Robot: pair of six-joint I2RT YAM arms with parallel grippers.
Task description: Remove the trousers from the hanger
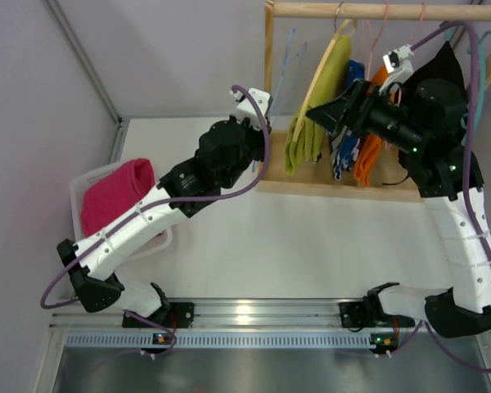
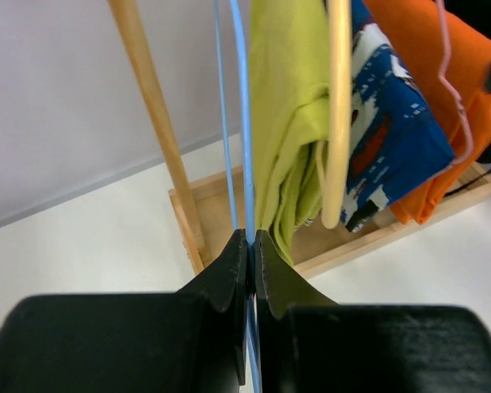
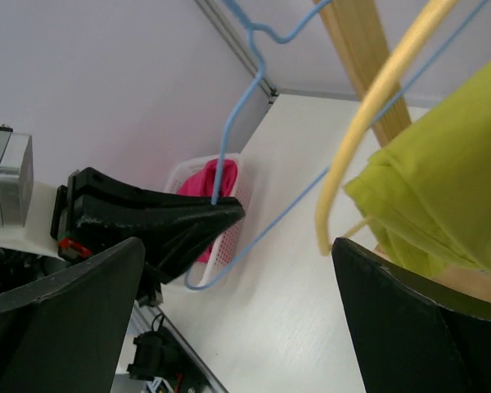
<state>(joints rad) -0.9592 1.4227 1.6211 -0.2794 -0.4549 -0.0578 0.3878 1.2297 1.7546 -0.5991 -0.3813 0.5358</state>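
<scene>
My L gripper (image 2: 252, 246) is clenched on the bare blue hanger (image 2: 244, 123); lime trousers (image 2: 288, 131) hang long-axis vertical at its 1 o'clock, prob. nearer my gaping R gripper (image 1: 319, 115).

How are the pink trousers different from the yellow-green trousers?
Colour: the pink trousers are plain magenta, while the yellow-green trousers are lime.
Place: the pink trousers lie in the white basket on the left of the table, and the yellow-green trousers are up on the wooden rack.
Pose: the pink trousers sit bunched in a heap, while the yellow-green trousers hang down, folded over a pale yellow hanger.
Both are soft cloth.
</scene>
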